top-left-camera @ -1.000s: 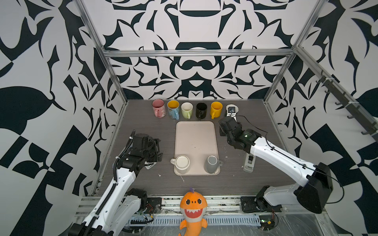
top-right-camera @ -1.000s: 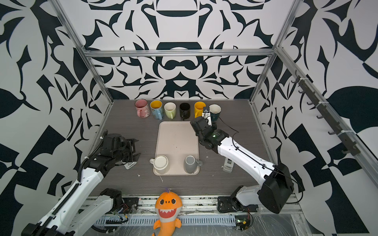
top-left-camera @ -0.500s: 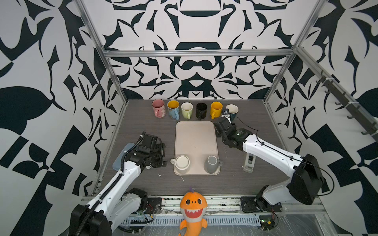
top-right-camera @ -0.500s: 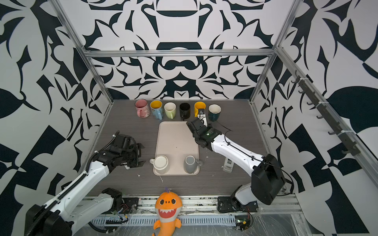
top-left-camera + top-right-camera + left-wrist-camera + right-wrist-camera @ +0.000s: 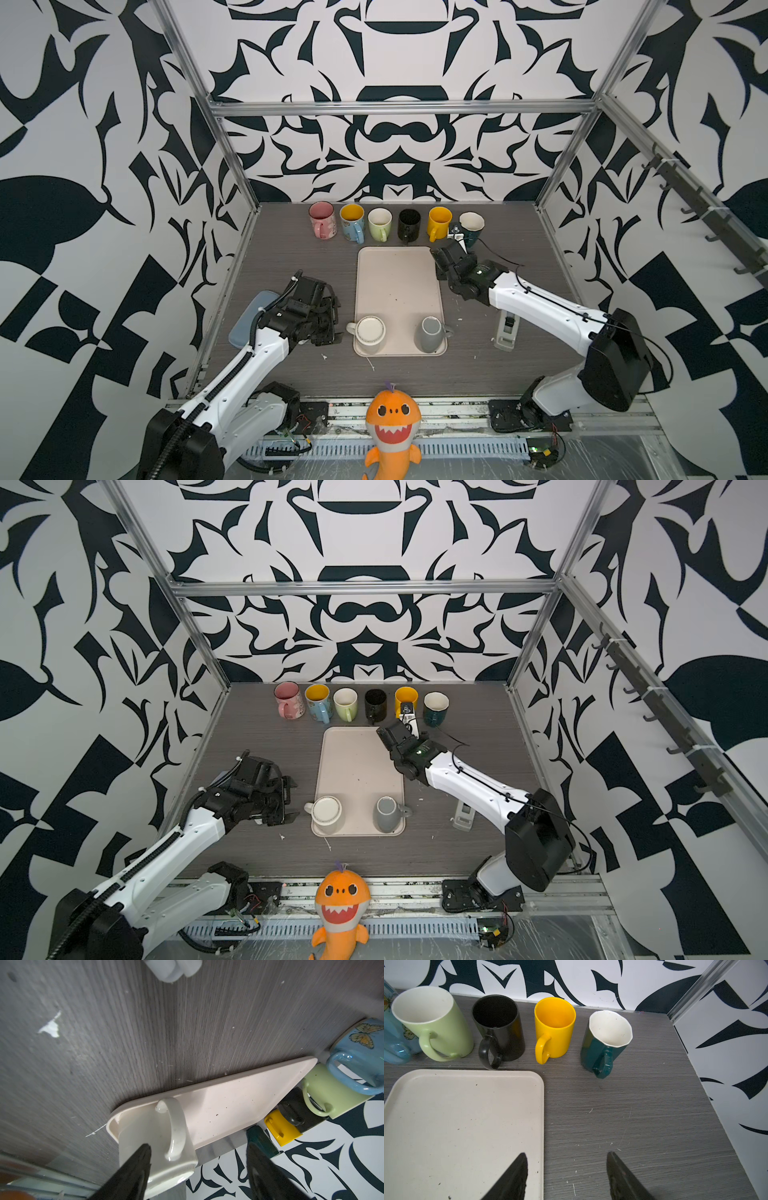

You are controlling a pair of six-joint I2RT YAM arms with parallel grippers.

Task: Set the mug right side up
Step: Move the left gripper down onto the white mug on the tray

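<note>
- Cream mug [image 5: 370, 331]: mouth down on the tray [image 5: 399, 282], at its near-left corner. Base up, handle sticking out over the tray's left edge.
- Left gripper [image 5: 337, 323]: just off the tray's left edge, level with that handle. Jaws spread wide, nothing held. In the left wrist view one finger [image 5: 137, 1167] overlaps the mug body; can't tell if it touches.
- Right gripper [image 5: 566, 1155]: over the tray's far-right corner, jaws apart, empty. One finger above the tray rim, the other above bare table [image 5: 633, 1115].
- Gray mug [image 5: 430, 336]: tray's near-right corner, handle to the right. Can't tell which way up.
- Beyond the tray's far edge, a row of upright mugs: pink mug [image 5: 322, 220], blue mug [image 5: 353, 224], green mug [image 5: 379, 224], black mug [image 5: 409, 224], yellow mug [image 5: 439, 222], teal mug [image 5: 473, 226].
</note>
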